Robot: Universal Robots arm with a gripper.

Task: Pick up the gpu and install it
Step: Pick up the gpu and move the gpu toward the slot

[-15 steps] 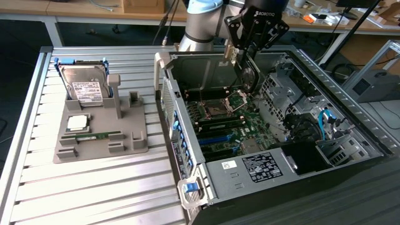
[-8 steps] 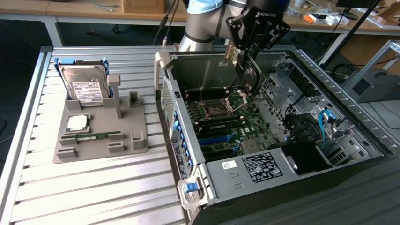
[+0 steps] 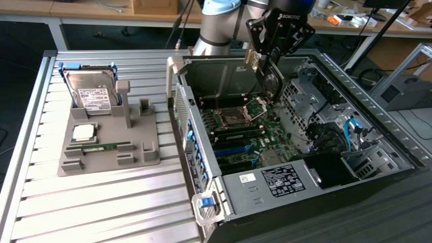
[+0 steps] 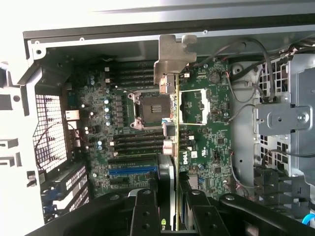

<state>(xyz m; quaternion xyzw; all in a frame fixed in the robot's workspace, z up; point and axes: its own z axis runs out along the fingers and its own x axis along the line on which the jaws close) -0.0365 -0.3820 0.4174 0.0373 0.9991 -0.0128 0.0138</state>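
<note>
Since the gpu must seat edge-first, the gripper, upper centre, clamps it upright, jaws mostly closed, over the motherboard

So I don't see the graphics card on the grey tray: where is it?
In the exterior view's upper middle, the graphics card is gripped on edge by the gripper, over the motherboard inside the open computer case.

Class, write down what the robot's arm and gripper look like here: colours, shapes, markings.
The arm is a round silver-grey tube with a light blue joint cap. The gripper is black, with ROBOTIQ lettered in white on its body. In the wrist view its fingers are black jointed links with round pivot holes.
</note>
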